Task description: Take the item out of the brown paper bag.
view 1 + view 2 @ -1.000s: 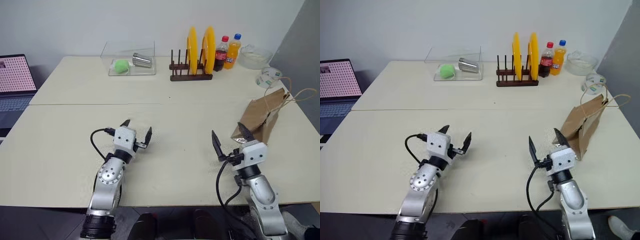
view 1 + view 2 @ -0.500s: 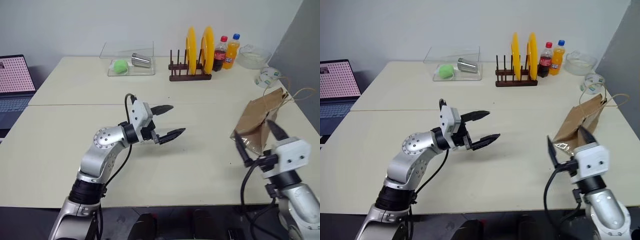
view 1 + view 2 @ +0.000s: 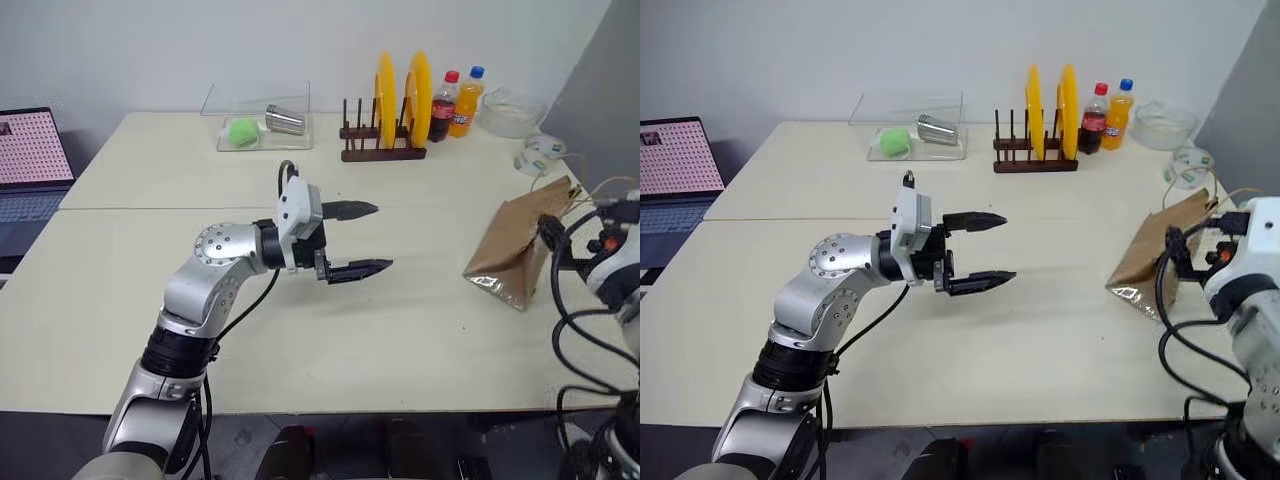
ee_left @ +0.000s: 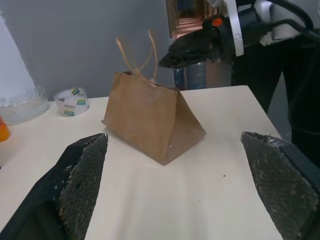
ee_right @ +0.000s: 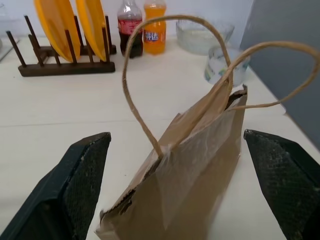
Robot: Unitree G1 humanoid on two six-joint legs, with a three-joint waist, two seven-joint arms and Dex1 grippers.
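Brown kraft paper, creased and slumped: the bag (image 3: 518, 252) sits near the right edge of the table (image 3: 156, 285), tipped so one side slopes, its mouth facing up and away toward the right. Two thin cord handles (image 5: 150, 75) loop above the mouth. The item cannot be seen; it is presumably inside, as the task says, hidden by the paper walls.

The right tool (image 5: 175, 195) hovers just beside the bag, on its near side. Its two black fingers are spread wide and hold nothing, framing the bag's top edge and handles between them in the right wrist view. This looks like a line-up for gripping the bag or a handle to steady it.

The left tool (image 3: 360, 240) hangs above the middle of the table, well apart from the bag, pointing level toward it. Its fingers are also spread wide and empty. In the left wrist view the bag stands between its fingertips, farther off. It seems poised to reach into the mouth once the bag is held.

Behind the bag lie a tape roll (image 3: 538, 153) and a glass bowl (image 3: 508, 110). Farther along the back edge stand two bottles (image 3: 455, 100), a rack (image 3: 380, 150) with two yellow plates (image 3: 400, 95), and a clear tray (image 3: 258, 125) holding a steel cup (image 3: 284, 121) and a green ball (image 3: 241, 131). A laptop (image 3: 30, 160) sits at far left.
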